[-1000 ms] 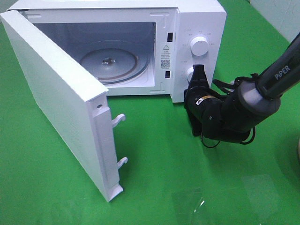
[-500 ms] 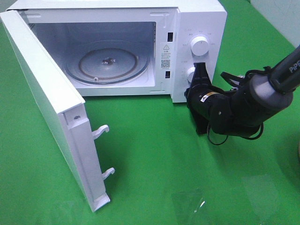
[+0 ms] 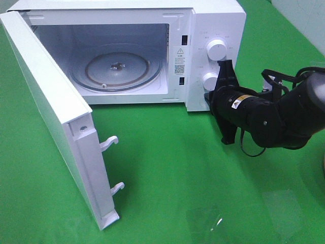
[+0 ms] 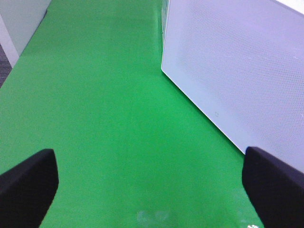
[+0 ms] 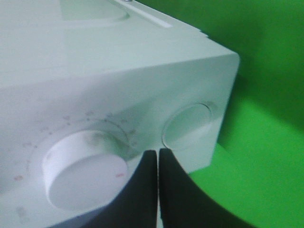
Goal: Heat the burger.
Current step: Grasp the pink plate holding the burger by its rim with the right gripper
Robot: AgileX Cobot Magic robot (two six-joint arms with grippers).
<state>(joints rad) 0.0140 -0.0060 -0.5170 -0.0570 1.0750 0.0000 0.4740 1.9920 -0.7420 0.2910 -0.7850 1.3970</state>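
- The burger isn't in any of the views, so I can't say where it's sitting. It's definitely not in the microwave (image 3: pixel 213 20), because the glass turntable (image 3: pixel 116 66) is bare.
- The right gripper (image 3: pixel 225 66) is pinched fully closed with nothing in it, and its tips are right beside the lower knob (image 3: pixel 209 80). I can't tell if they're touching.
- The left gripper (image 4: pixel 151 183) is spread wide and empty, hanging over the green cloth (image 3: pixel 167 168) on the outer side of the door (image 3: pixel 45 101).
- My guess is the burger needs loading next. Go in centred and low, clear of the swung-out door and its latch hooks (image 3: pixel 109 143).
- The microwave is a smooth, glossy white box and the door's outer face has a fine dotted mesh. The knobs are plain round cylinders, probably slippery, and the cloth is matte and flat.
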